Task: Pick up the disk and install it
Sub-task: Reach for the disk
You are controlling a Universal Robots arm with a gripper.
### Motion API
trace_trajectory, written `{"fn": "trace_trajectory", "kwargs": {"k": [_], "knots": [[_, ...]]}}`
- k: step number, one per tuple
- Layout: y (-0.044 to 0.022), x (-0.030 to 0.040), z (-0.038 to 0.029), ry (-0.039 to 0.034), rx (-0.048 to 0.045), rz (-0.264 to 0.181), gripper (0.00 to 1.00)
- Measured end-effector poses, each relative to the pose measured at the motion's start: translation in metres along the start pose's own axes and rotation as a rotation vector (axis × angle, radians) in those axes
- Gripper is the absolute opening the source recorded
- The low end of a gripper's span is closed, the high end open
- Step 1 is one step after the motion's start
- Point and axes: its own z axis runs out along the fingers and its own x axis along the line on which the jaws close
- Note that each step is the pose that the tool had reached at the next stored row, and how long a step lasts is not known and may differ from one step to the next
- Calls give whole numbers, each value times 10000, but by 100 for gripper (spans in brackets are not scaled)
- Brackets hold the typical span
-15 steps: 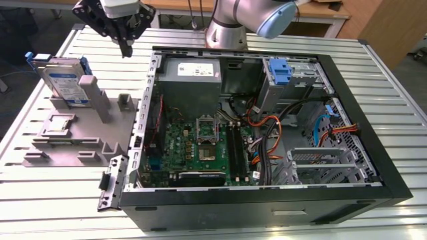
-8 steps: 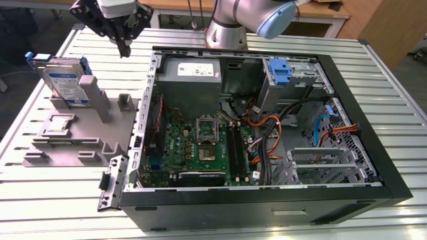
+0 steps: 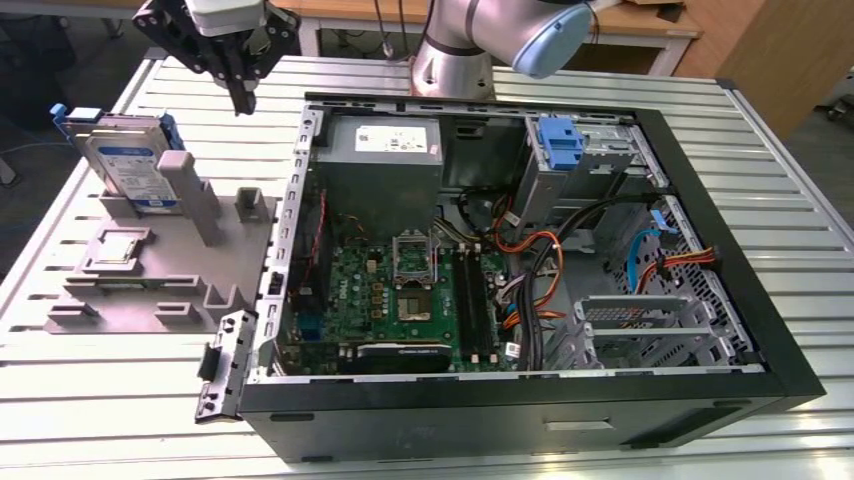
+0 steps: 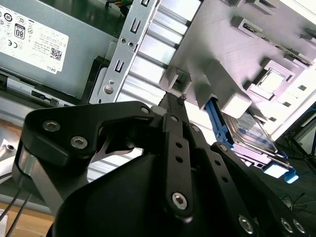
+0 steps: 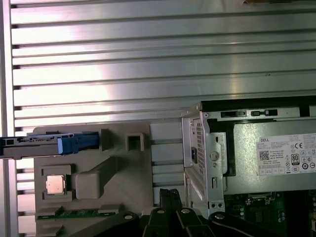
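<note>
The claw (image 3: 246, 105), fingers pressed together on nothing, hangs above the far end of the grey fixture (image 3: 147, 290). One disk (image 3: 131, 165) stands on edge in the fixture's slot, apparently propped upright so it can be gripped from above. One square chip (image 3: 118, 248) lies flat on the fixture. One open computer case (image 3: 534, 410) sits just beside the fixture, holding one blue bracket (image 3: 562, 140).
</note>
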Motion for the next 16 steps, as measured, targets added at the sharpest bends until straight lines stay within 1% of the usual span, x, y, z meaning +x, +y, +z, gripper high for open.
{"fn": "trace_trajectory", "kwargs": {"k": [5, 16], "knots": [[-2, 18, 0, 1, 0, 0, 10], [-8, 100, 3, 0, 0, 0, 10]]}}
